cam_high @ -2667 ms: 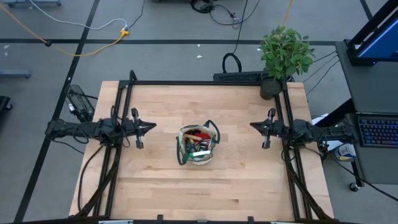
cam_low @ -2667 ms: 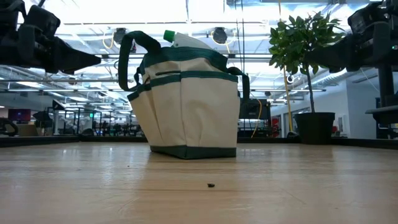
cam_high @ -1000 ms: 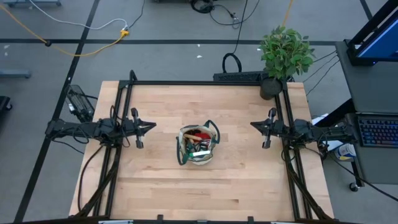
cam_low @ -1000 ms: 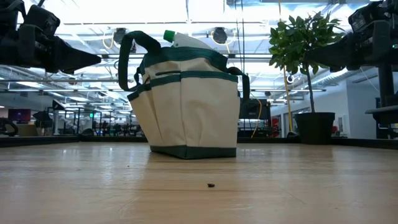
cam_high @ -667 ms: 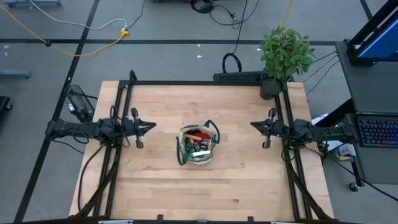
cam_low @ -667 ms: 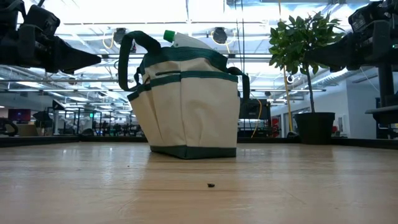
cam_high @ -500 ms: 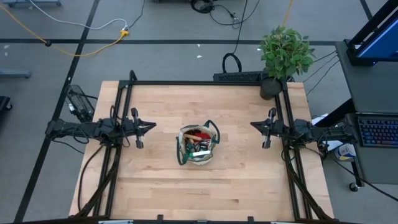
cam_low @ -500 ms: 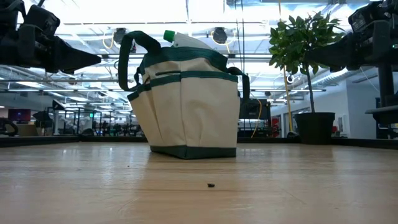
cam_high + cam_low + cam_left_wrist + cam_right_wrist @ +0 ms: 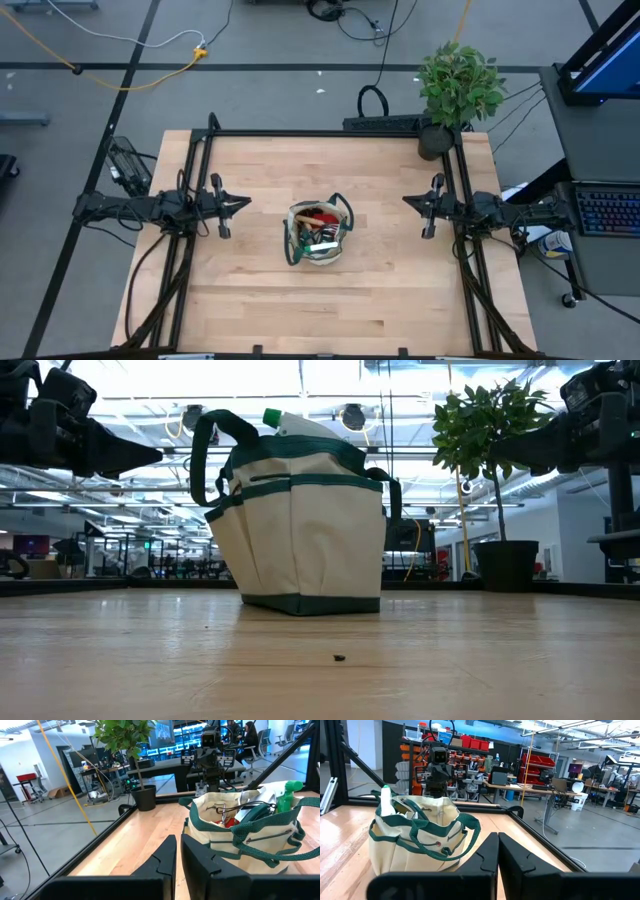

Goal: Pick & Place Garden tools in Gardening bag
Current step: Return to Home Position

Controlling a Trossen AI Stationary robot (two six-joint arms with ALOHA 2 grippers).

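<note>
Gardening bag (image 9: 318, 240) sits centred on the table (image 9: 330, 300), garden tools (image 9: 320, 218) inside; left gripper (image 9: 247, 204) at nine o'clock, right gripper (image 9: 405, 202) at three, each with fingers together, empty.

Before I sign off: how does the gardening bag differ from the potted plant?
The gardening bag is beige fabric with green trim; the potted plant is leafy, in a dark pot. The bag stands mid-table between the left gripper and right gripper; the plant stands at the far right corner. The bag holds tools; the pot does not. Both stand upright, untouched.
</note>
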